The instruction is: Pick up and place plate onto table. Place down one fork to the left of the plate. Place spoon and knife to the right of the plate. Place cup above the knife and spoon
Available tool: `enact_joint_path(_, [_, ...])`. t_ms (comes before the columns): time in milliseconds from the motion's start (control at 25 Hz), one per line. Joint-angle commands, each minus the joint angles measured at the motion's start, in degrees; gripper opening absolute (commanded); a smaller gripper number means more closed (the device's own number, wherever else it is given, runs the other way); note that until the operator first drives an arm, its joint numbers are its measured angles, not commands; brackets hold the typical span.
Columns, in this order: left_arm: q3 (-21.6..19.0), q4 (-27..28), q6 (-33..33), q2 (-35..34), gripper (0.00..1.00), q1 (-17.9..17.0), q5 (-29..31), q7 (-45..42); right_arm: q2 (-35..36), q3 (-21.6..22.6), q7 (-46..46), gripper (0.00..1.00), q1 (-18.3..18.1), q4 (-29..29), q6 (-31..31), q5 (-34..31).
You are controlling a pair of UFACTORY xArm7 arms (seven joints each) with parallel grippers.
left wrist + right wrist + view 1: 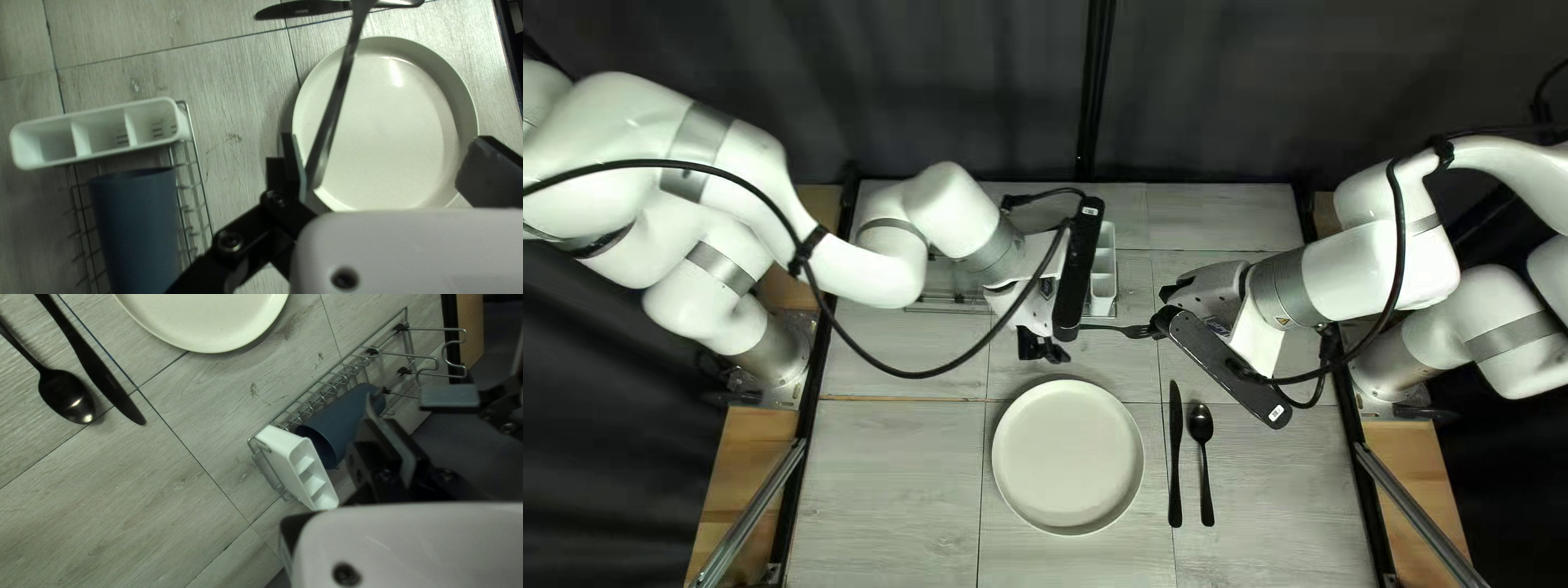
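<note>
"What's out of sight for you?"

"From above, my left arm [945,207] hides the cup [133,228] and part of the rack [328,375]. My left wrist view crops the fork's [335,109] far end."

"And the right one?"

"It cuts off the plate [212,321], plus the spoon [65,394] and knife [103,375] handles."

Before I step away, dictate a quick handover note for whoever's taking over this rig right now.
Left gripper: open, the fork's handle reaching between its fingers.
Right gripper: shut on the fork.
Cup: lying on its side in the wire rack.
Done: plate on the table, knife and spoon to its right, knife nearer.
Left: fork to the plate's left, cup above knife and spoon.
</note>
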Motion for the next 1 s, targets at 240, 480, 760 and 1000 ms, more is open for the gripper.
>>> enact_joint_path(240, [4.6, 1.2, -1.0, 3.1, 1.00, -3.6, -11.4, 11.6, 0.0, 0.0, 0.0, 0.00, 0.0, 0.0, 0.0, 0.0])
enact_joint_path(480, [5.7, 1.2, -0.4, 3.0, 1.00, -4.3, -13.9, 14.5, 0.0, 0.0, 0.0, 0.00, 0.0, 0.0, 0.0, 0.0])
enact_joint_path(760, [5.7, 1.1, -0.3, 2.8, 1.00, -4.2, -13.8, 14.4, 0.0, 0.0, 0.0, 0.00, 0.0, 0.0, 0.0, 0.0])
enact_joint_path(1000, [5.7, 1.1, -0.3, 2.8, 1.00, -4.2, -13.8, 14.4, 0.0, 0.0, 0.0, 0.00, 0.0, 0.0, 0.0, 0.0])
